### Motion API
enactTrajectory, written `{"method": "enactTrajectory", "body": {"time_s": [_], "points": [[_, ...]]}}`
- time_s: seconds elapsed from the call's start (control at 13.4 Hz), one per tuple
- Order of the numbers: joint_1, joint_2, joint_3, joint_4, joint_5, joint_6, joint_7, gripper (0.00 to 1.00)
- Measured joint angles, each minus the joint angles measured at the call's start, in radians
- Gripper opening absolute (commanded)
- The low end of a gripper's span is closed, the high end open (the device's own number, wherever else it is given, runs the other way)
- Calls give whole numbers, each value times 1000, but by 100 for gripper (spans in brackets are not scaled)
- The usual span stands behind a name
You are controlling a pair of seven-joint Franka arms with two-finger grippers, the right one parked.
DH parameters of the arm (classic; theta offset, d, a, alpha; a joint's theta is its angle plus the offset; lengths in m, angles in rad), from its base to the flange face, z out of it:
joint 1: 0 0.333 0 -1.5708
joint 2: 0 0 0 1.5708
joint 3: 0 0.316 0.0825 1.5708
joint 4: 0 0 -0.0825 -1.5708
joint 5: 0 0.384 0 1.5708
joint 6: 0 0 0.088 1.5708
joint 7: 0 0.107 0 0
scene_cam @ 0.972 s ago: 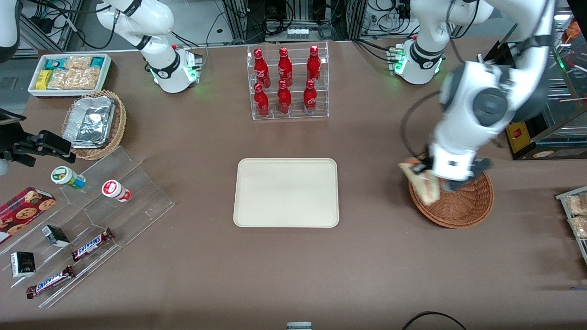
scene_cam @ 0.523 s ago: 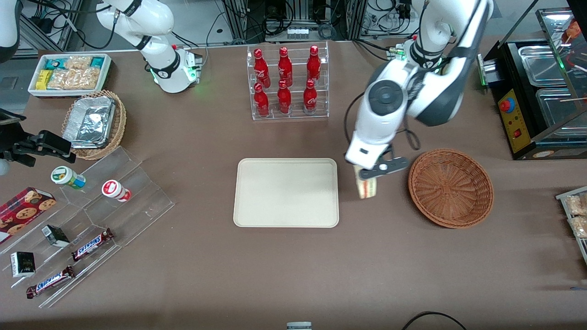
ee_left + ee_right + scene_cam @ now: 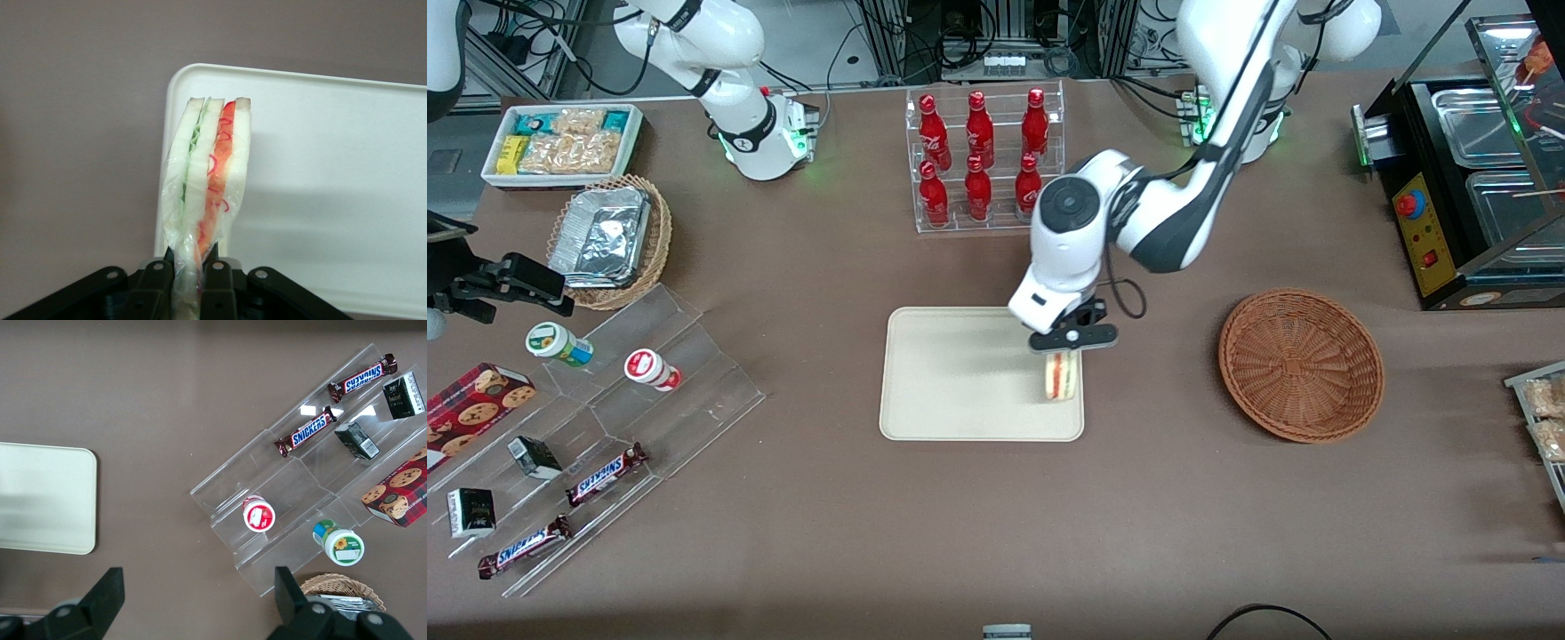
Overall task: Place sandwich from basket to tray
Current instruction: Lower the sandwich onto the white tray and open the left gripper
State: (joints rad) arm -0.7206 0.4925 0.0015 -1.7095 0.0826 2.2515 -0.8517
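Left arm stretched forward, wrist angled down; tool (image 3: 1064, 348) low, fingers (image 3: 215, 275) apparently clamped, tips partly hidden.

Front overhead, wrist views share tray (image 3: 925, 373)

Pale white bread on the sandwich (image 3: 207, 180), red-pink stripe beside green, perhaps lettuce. Black gripper (image 3: 189, 283) pinches it over the cream-beige tray (image 3: 960, 373). Reddish-brown woven basket (image 3: 1301, 364), dull brown table (image 3: 996, 516).
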Motion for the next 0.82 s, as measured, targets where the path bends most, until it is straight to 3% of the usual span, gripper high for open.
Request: {"method": "enactTrajectory", "body": {"time_s": [0.37, 0.45, 0.6, 0.67, 0.82], "points": [[-27, 122, 1, 56, 5, 45, -27, 0], [-30, 127, 1, 58, 6, 46, -28, 5], [-33, 130, 1, 59, 6, 59, -29, 55], [-33, 131, 1, 59, 6, 67, -29, 97], [-33, 131, 2, 59, 7, 70, -29, 100]]}}
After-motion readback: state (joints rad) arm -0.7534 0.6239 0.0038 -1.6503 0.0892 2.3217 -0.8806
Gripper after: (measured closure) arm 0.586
